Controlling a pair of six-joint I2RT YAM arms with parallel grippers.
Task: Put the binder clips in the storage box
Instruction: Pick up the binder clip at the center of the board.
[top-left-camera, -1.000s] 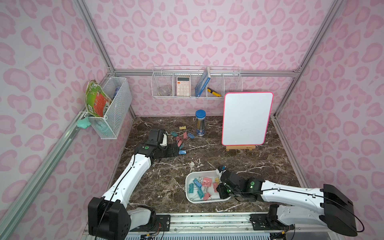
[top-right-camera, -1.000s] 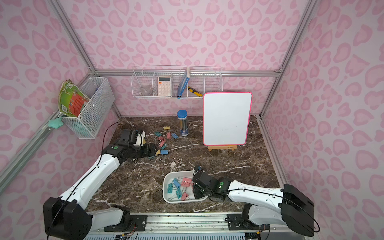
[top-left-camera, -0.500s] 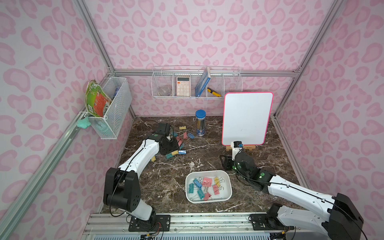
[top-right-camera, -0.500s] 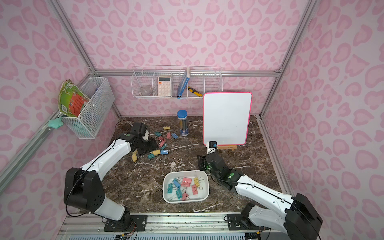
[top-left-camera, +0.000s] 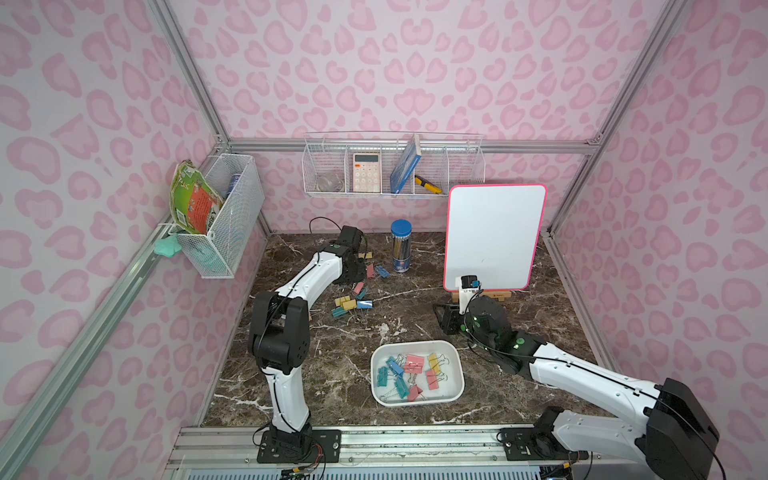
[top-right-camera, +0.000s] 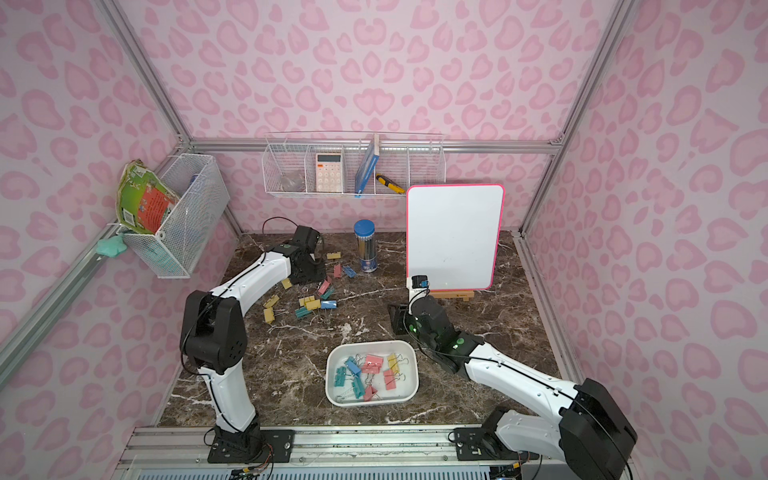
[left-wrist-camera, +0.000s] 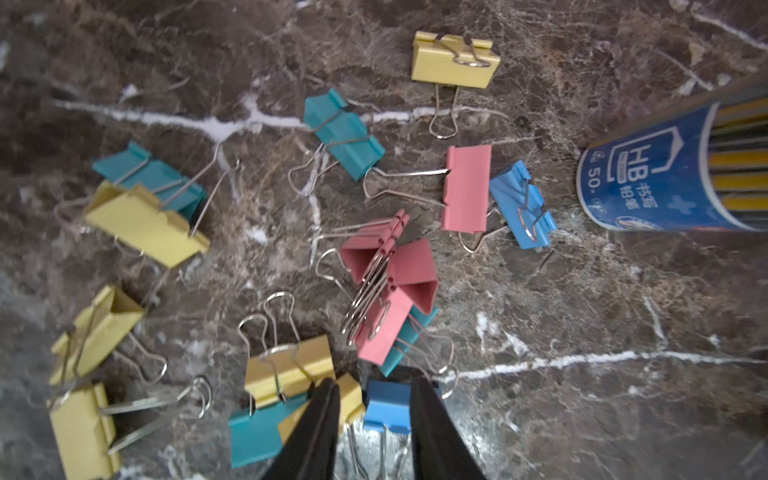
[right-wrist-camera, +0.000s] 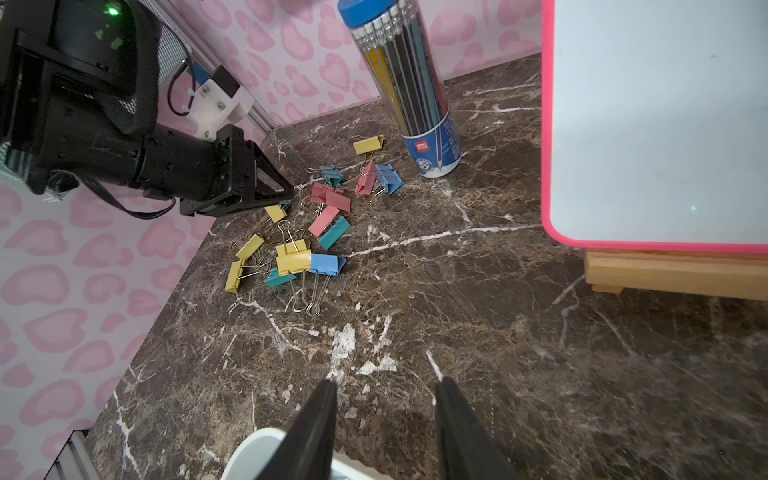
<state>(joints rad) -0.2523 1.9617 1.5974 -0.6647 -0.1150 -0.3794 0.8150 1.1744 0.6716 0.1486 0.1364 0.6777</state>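
Observation:
Several loose binder clips (top-left-camera: 353, 300) (top-right-camera: 316, 300) in pink, teal, blue and yellow lie on the marble at the back left. My left gripper (left-wrist-camera: 372, 395) (top-left-camera: 355, 275) hovers over that pile with its jaws a little apart. A blue clip (left-wrist-camera: 388, 405) on the table shows between the fingers, and nothing is held. The white storage box (top-left-camera: 417, 345) (top-right-camera: 370, 344) sits at the front centre with several clips (top-left-camera: 413, 368) inside. My right gripper (right-wrist-camera: 386, 384) (top-left-camera: 446, 320) is open and empty over bare marble, just behind the box's rim (right-wrist-camera: 257, 440).
A blue-capped tube of pencils (top-left-camera: 401, 245) (right-wrist-camera: 415, 95) stands beside the pile. A pink-framed whiteboard (top-left-camera: 494, 237) on a wooden easel (right-wrist-camera: 665, 274) stands at the back right, close to my right wrist. Wire baskets (top-left-camera: 392, 166) (top-left-camera: 224, 216) hang on the walls.
My left gripper moved back over the clip pile and its jaws narrowed. My right gripper left the storage box, moved back toward the whiteboard and opened.

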